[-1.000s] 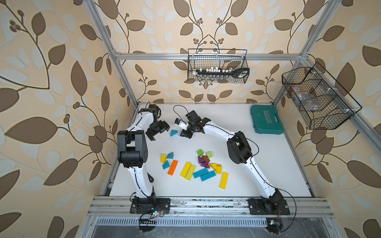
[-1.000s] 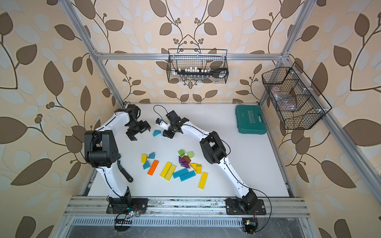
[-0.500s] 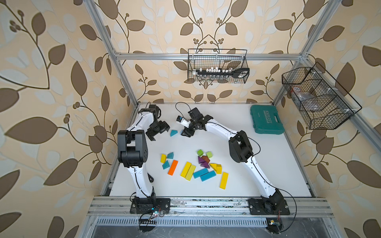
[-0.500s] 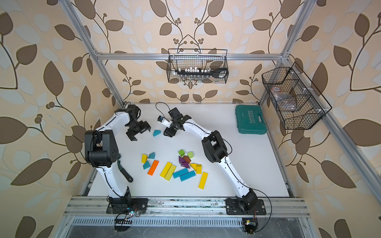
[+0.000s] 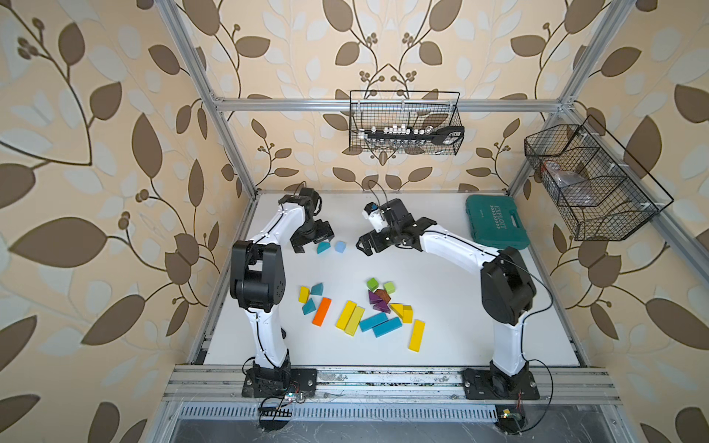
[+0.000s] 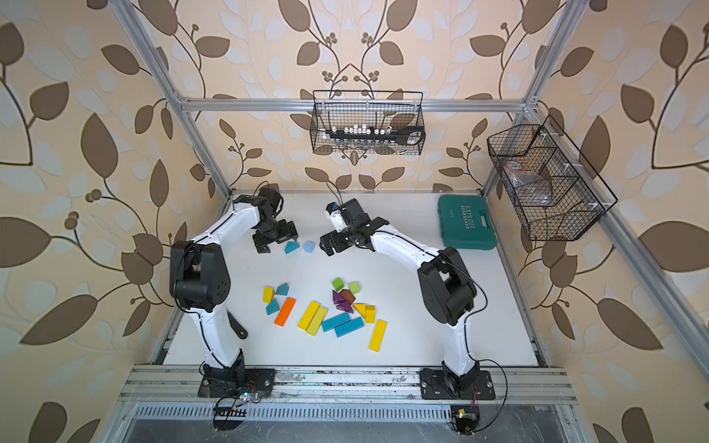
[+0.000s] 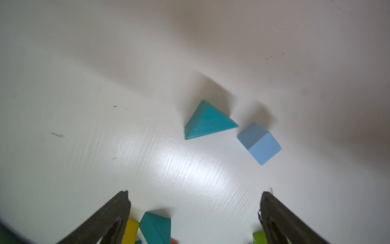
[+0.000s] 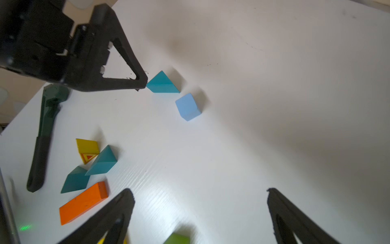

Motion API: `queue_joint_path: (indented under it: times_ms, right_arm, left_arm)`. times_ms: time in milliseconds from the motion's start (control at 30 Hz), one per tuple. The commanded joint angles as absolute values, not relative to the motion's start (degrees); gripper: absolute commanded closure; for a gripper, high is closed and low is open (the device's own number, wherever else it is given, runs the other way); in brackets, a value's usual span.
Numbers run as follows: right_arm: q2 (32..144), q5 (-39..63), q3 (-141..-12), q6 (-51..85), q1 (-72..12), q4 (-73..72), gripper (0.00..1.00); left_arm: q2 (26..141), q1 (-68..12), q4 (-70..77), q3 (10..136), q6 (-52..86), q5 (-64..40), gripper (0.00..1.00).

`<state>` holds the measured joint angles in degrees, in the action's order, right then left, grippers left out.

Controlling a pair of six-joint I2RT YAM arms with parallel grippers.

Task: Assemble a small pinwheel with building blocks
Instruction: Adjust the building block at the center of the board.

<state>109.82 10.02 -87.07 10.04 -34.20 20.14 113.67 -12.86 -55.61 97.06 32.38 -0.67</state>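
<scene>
A second ago the right claw [image 8: 200, 191] was pinched shut close to the teal wedge [image 5: 323, 247]. It now stands wide and empty and has drawn back towards the middle of the table [image 5: 452, 337]. The light-blue cube [image 5: 340, 246], not seen on the table before, rests just beside the teal wedge at the far left, with a narrow gap between them in the left wrist view. The wedge has kept its place. The left claw [image 7: 195, 194] is also spread wide, holds nothing, and has moved a little to the right, towards the wedge. In the right wrist view one of its fingers [image 8: 135, 81] ends right at the wedge's corner; whether it touches cannot be told. The remaining blocks lie untouched nearer the arm bases: an orange bar [image 5: 321, 311], two teal wedges and a yellow wedge [image 5: 304, 294] in one group, and green cubes [image 5: 372, 284], purple wedges [image 5: 378, 305], yellow bars and blue bars [image 5: 380, 324] in another. A teal tool case [image 5: 497, 222] sits well apart at the far right, and a dark handled tool [image 8: 45, 135] lies by the left arm. Bare table separates the right claw from the cube.
</scene>
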Motion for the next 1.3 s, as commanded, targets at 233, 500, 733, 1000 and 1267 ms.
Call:
queue_joint_path:
  times_ms: [233,500,733,1000,1267]
  right_arm:
    - [95.2,8.4,-66.1,20.7,-30.7,18.2,0.0]
    - [92.7,8.2,-62.1,20.7,-29.8,18.1,0.0]
    - [92.9,9.0,-61.5,20.5,-29.7,17.7,0.0]
    - [92.8,9.1,-60.6,20.5,-29.6,17.3,0.0]
    - [92.7,9.5,-60.1,20.6,-29.5,17.1,0.0]
  left_arm:
    - [125.3,-18.0,-61.5,111.2,21.9,0.0,0.22]
    - [130.3,-19.2,-64.5,116.4,18.0,1.9,0.33]
    - [132.3,-20.2,-64.8,119.3,16.1,1.7,0.4]
    - [135.3,-20.6,-65.5,121.7,15.6,2.9,0.49]
    - [136.6,-20.6,-65.7,121.7,15.8,3.7,0.54]
